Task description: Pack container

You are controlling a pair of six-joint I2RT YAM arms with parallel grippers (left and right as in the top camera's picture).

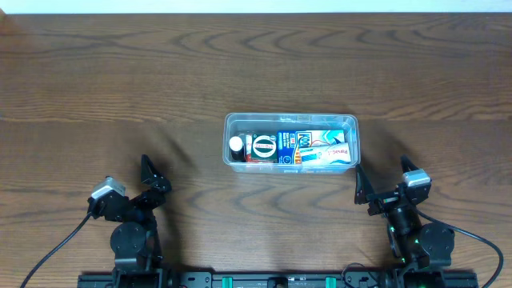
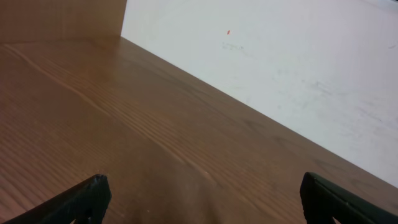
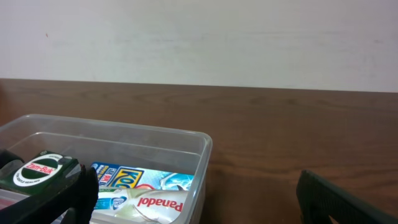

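Note:
The clear plastic container [image 1: 290,121] sits at the middle of the table. Inside it lie a dark green Zam-Buk tin [image 1: 262,146], a small white-capped item [image 1: 236,145], a blue packet [image 1: 300,147] and a white Panadol packet [image 1: 332,152]. The right wrist view shows the container's right end [image 3: 202,149], the tin [image 3: 38,173] and the Panadol packet [image 3: 158,203]. My left gripper [image 1: 152,174] is open and empty at the front left. My right gripper [image 1: 382,182] is open and empty, just right of and nearer than the container.
The wooden table [image 1: 120,80] runs to a white wall [image 3: 199,37] at the back. The left wrist view shows only bare table [image 2: 124,137] and wall. Cables trail from both wrist cameras at the front edge.

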